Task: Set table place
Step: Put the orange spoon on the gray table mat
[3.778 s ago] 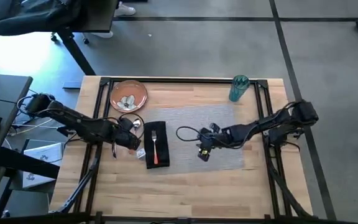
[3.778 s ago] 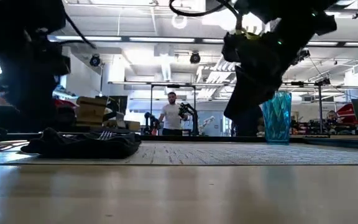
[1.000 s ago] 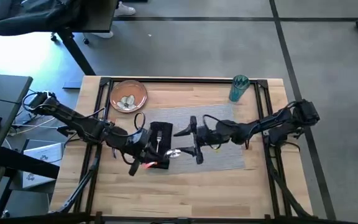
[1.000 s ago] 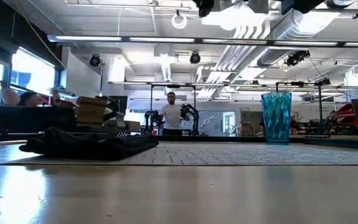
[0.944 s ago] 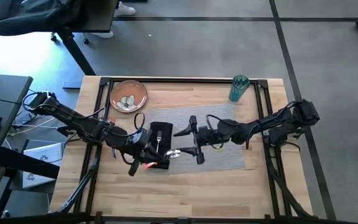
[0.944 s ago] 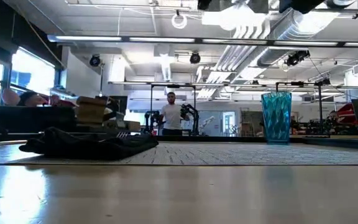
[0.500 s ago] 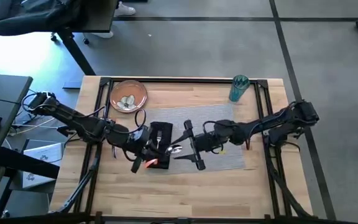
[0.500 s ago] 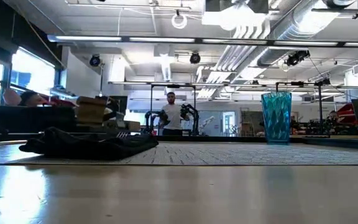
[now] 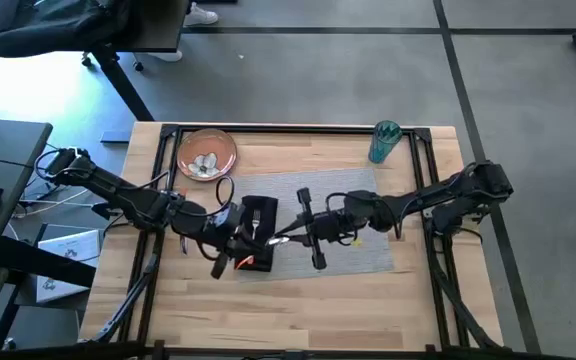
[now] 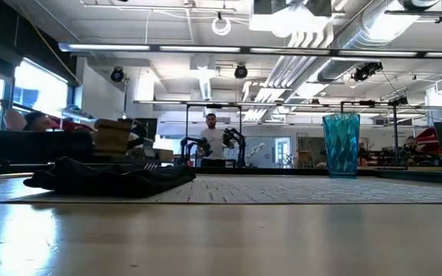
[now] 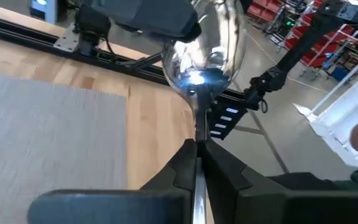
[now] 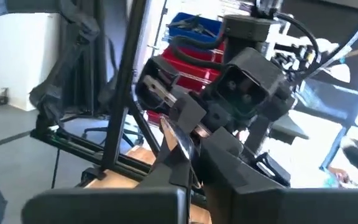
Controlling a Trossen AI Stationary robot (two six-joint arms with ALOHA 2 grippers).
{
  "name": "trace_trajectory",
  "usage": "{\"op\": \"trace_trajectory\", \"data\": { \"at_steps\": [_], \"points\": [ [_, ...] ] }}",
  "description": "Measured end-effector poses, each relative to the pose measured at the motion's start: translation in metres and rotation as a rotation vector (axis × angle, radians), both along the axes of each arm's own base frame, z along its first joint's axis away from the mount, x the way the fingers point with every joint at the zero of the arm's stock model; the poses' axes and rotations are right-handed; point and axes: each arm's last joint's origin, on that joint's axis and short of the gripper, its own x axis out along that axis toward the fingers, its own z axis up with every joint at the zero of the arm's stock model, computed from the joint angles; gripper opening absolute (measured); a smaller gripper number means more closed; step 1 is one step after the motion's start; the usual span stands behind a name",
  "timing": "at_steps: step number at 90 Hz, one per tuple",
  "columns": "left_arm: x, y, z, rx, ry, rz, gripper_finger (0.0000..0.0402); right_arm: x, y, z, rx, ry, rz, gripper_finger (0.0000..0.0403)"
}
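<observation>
Left claw (image 9: pixel 246 243), clamped on the stem of a shiny metal spoon (image 11: pixel 204 50), hangs over the near edge of the black cloth napkin (image 9: pixel 260 210), and the right claw (image 9: pixel 303 233) faces it across the spoon's bowl. Half a second ago the two stood slightly farther apart, and almost four seconds ago they were well apart, with both arms filling the low view, which now shows neither. The large light wood plank table (image 9: pixel 298 300) carries a grey woven rectangular placemat (image 9: pixel 368 255) at its middle, with the napkin on the mat's left end. An orange-brown round plate (image 9: pixel 218 145) sits at the far left corner and a teal translucent cup (image 9: pixel 384 142) stands upright by the far rail; neither has shifted. Only the left wrist view shows the grip on the spoon. The right wrist view shows a thin bright metal piece just ahead of the right claw, though I cannot tell whether that claw is closed. A person (image 10: pixel 211 142) stands in the room far behind the table.
</observation>
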Motion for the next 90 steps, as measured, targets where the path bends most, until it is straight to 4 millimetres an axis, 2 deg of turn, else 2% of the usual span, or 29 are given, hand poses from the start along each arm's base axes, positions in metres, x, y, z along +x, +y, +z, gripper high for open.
{"op": "trace_trajectory", "data": {
  "at_steps": [27,37,54,69,80,90],
  "points": [
    [-0.001,0.004,-0.007,0.052,0.061,0.095,0.0052,0.000,-0.004,-0.007,0.081,0.113,-0.035,0.0000],
    [-0.005,0.006,-0.010,0.086,0.107,0.106,0.0073,-0.006,-0.006,-0.008,0.108,0.198,-0.064,0.0000],
    [-0.019,0.012,-0.014,0.138,0.203,0.147,0.0087,-0.036,-0.024,0.001,0.226,0.448,-0.159,0.0000],
    [-0.024,0.016,-0.026,0.176,0.324,0.213,0.0087,-0.074,-0.049,-0.004,0.327,0.784,-0.309,0.0000],
    [-0.023,0.016,-0.040,0.185,0.375,0.238,0.0087,-0.096,-0.068,-0.019,0.370,0.984,-0.392,0.0000],
    [-0.019,0.014,-0.051,0.184,0.374,0.240,0.0087,-0.108,-0.086,-0.043,0.444,1.144,-0.390,0.0000]
  ]
}}
